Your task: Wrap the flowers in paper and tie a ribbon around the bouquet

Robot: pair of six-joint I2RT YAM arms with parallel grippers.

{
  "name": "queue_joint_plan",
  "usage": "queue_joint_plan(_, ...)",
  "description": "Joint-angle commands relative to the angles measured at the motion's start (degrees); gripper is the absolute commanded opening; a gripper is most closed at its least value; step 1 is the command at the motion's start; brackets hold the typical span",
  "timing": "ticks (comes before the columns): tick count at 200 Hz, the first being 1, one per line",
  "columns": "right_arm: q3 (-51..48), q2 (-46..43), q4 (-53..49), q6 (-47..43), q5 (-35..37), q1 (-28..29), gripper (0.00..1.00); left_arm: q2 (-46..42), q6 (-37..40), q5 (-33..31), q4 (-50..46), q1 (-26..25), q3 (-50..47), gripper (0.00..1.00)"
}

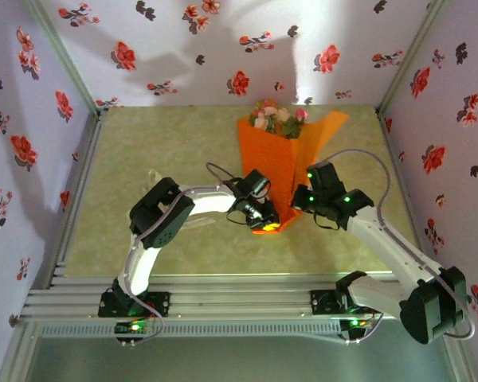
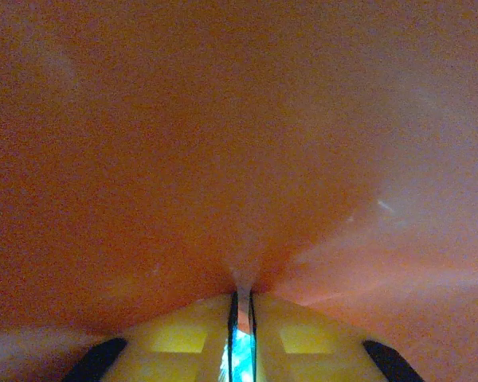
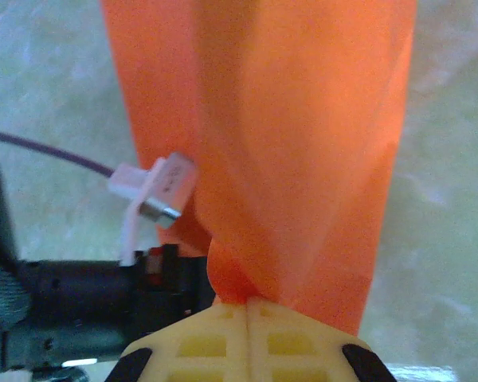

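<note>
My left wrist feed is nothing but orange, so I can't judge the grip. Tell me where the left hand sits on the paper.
Observer: In the top view, the left hand pinches the paper at its narrow near tip.
Operator: Report the right hand.
Observer: The right hand is shut on a fold of the same paper, just beside the left arm's wrist.
Operator: Locate the flowers.
Observer: The flowers poke out of the paper's wide far end.

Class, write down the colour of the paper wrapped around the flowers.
The paper is bright orange, seen best from the top camera.
</note>
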Motion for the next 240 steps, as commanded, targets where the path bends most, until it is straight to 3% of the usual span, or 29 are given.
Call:
queue_joint_plan(1, 2.78, 2.66, 1.44, -2.47, 0.43, 3.58, 0.00, -2.03, -1.18, -2.73, 1.68, 1.18, -2.99, 0.15)
queue_joint_plan(68, 3.44, 1.38, -1.02, -1.81, 4.94, 2.28, 0.00, -8.22, -3.62, -5.03, 4.07, 2.77, -5.00, 0.16)
queue_joint_plan(121, 5.49, -0.06, -1.29, -1.03, 3.56, 1.33, 0.00, -1.85, -4.93, -1.20, 4.63, 2.16, 1.01, 0.16)
queue_joint_plan(202, 8.73, 5.38, 4.99, -4.03, -8.57, 2.55, 0.00, 3.52, -3.95, -0.41, 6.05, 2.30, 1.64, 0.16)
queue_joint_plan(240, 8.62, 7.52, 5.92, -4.63, -11.21, 2.76, 0.00, 0.50, -4.28, -2.08, 7.69, 2.94, 0.01, 0.16)
